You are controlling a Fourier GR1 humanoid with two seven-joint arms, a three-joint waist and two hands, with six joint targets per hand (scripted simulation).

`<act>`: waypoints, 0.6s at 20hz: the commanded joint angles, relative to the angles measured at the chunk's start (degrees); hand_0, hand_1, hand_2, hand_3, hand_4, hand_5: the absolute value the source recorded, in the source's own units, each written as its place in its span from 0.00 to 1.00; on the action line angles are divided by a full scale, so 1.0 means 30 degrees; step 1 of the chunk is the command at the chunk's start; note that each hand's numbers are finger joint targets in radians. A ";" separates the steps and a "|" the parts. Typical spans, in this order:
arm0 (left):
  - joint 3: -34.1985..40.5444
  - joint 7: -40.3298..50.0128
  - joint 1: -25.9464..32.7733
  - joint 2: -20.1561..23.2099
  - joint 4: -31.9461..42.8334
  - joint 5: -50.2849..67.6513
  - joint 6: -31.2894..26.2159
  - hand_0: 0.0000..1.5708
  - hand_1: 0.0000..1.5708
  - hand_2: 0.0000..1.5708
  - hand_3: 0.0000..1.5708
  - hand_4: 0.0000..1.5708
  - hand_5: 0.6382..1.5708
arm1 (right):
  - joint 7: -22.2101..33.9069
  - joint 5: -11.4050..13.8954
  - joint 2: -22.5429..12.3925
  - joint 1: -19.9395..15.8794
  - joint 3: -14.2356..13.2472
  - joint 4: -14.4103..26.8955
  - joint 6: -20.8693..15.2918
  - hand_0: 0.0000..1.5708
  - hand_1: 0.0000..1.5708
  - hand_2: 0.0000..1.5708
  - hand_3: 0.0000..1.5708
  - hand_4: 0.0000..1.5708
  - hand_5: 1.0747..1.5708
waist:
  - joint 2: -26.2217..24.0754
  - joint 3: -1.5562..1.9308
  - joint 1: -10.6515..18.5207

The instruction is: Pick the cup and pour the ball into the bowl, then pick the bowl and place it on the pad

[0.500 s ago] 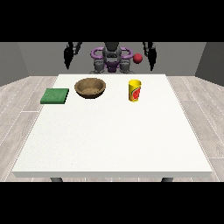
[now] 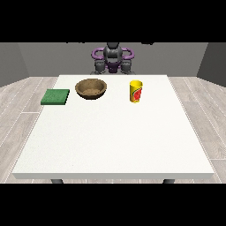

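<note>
Front view: looking across a large white counter [image 2: 114, 141] towards the robot [image 2: 112, 56], sitting small at the far edge, facing the camera. Showing purple arm parts curving out at either side of the grey torso, with two grey blocks sitting just below them, close to the counter's far rim. Not finding a robot hand plainly at either side of the view, so not telling whether wide, narrow or holding anything: cannot tell. Seeing the yellow cup [image 2: 136, 91] standing upright on the counter's far part, right of the middle, bearing a red mark on the side facing the camera, touching nothing but the counter. Looking at the cup from the side and slightly above, so not making out its inside or any ball in it. Seeing the brown bowl [image 2: 91, 88] resting left of the cup – well apart from it – mouth up, roughly in line with the robot's torso and a little to the view's left. Seeing the green pad [image 2: 55, 96] lying flat near the counter's left edge, just beside the bowl but not touching it, carrying nothing. Leaving the near half of the counter bare white. Showing pale wooden floor [image 2: 17, 106] running out at both sides and a grey wall [image 2: 44, 59] standing behind the robot.
</note>
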 commanded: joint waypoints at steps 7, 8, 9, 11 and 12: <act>0.0063 0.4202 -0.2903 -0.0194 -0.3712 0.0259 0.1996 0.00 0.00 0.00 0.00 0.36 0.99 | 0.4522 -0.0517 0.0071 -0.0122 0.0208 -0.5759 -0.1300 0.00 0.00 0.00 0.00 0.49 0.95 | 0.2189 0.0013 -0.0349; 0.0623 0.3344 -0.3735 -0.0011 -0.2646 0.0275 0.1936 0.00 0.00 0.00 0.00 0.35 0.98 | 0.3343 -0.1017 -0.0148 -0.0295 -0.0383 -0.5431 -0.0776 0.00 0.00 0.00 0.00 0.48 0.95 | 0.3199 0.0014 -0.0796; -0.0810 0.3349 -0.4469 -0.0874 -0.2507 -0.1338 0.3037 0.00 0.00 0.00 0.00 0.38 0.98 | 0.3220 -0.0995 0.0187 -0.0732 -0.0246 -0.5578 -0.1075 0.00 0.00 0.00 0.00 0.48 0.96 | 0.3456 0.0019 -0.0884; 0.0424 0.0836 -0.4506 -0.0079 -0.1512 -0.0508 0.1796 0.00 0.00 0.00 0.00 0.39 0.98 | 0.0992 0.0068 0.0790 -0.0608 0.0743 -0.4733 -0.0915 0.00 0.00 0.00 0.00 0.47 0.95 | 0.5155 0.0013 -0.0693; -0.0307 -0.0347 -0.4703 -0.1101 -0.0907 -0.1333 0.2618 0.00 0.00 0.00 0.00 0.39 0.98 | 0.1004 -0.0422 0.0474 -0.2128 -0.0081 -0.4365 -0.0973 0.00 0.00 0.00 0.00 0.46 0.94 | 0.6397 0.0013 -0.0681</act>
